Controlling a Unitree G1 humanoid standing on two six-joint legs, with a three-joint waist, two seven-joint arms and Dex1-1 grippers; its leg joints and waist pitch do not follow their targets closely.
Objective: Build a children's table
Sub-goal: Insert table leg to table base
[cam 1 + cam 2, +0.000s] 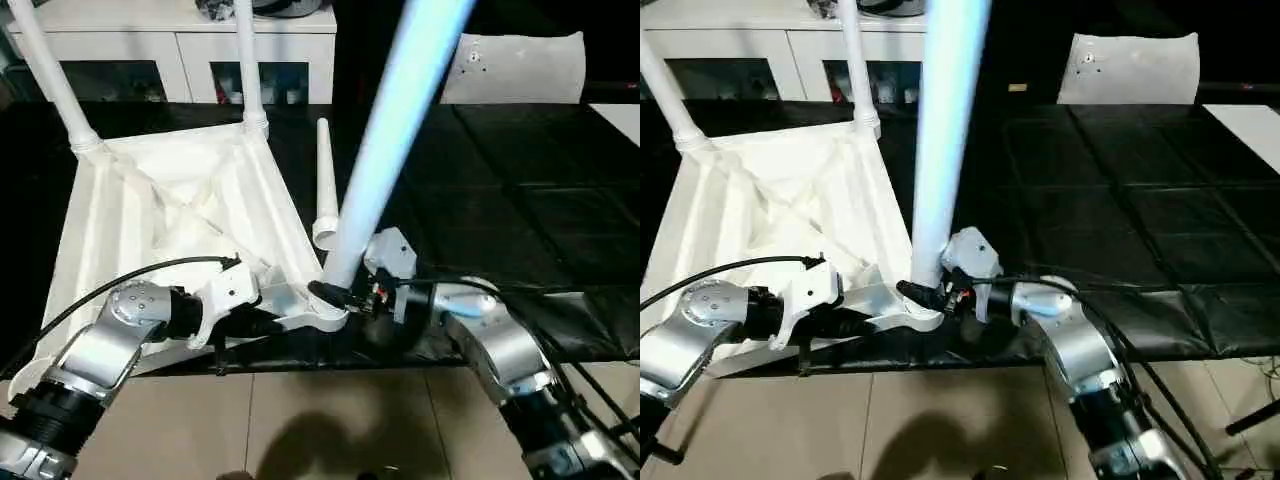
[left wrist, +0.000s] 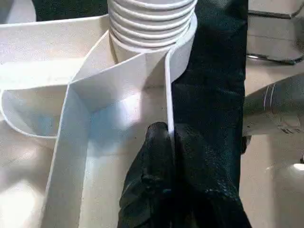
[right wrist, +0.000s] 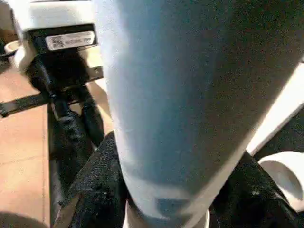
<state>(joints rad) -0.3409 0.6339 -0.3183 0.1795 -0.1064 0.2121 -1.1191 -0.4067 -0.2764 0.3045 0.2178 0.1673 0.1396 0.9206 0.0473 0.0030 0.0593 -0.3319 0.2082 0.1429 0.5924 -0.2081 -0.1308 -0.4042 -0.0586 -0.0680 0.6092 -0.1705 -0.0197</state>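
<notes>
Two legs (image 1: 60,85) are already seen upright in the upturned tabletop (image 1: 150,215) at centre left; its rim is pinched by the left pincer (image 1: 262,318), while a third leg (image 1: 385,140) is gripped by the right pincer (image 1: 335,293).

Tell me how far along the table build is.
Two far legs already stand in the upturned top. The right gripper holds a third leg at the near corner socket; the left gripper pinches the top's rim. The fourth leg lies loose.
</notes>
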